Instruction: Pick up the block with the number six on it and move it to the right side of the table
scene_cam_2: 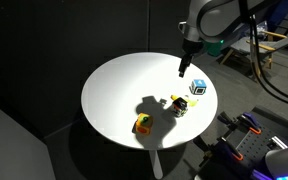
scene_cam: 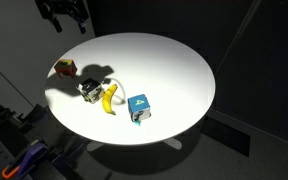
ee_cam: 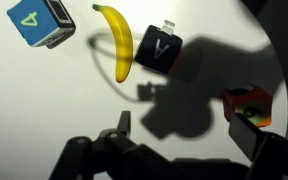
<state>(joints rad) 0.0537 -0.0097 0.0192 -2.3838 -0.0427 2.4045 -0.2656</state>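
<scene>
Wrist view: fingers [ee_cam: 118,128] spread apart, high above round white surface [ee_cam: 44,110]; centre over small red-orange-green cube [ee_cam: 246,102] near its rim, then descend straight

Wrist view: the blue cube [ee_cam: 39,22], at 11 o'clock, is cut off by the top edge. The block with the number six [ee_cam: 246,102], at 4 o'clock, lies in shadow. Its lower part is covered by a finger [ee_cam: 269,150] of the gripper [ee_cam: 189,128], and the numeral is not legible. The gripper body is cut off by the bottom edge.

In an exterior view the gripper [scene_cam: 64,12], at 11 o'clock, is cropped by the top edge and its jaws are indistinct. In both exterior views the block's numeral is too small to read.
</scene>
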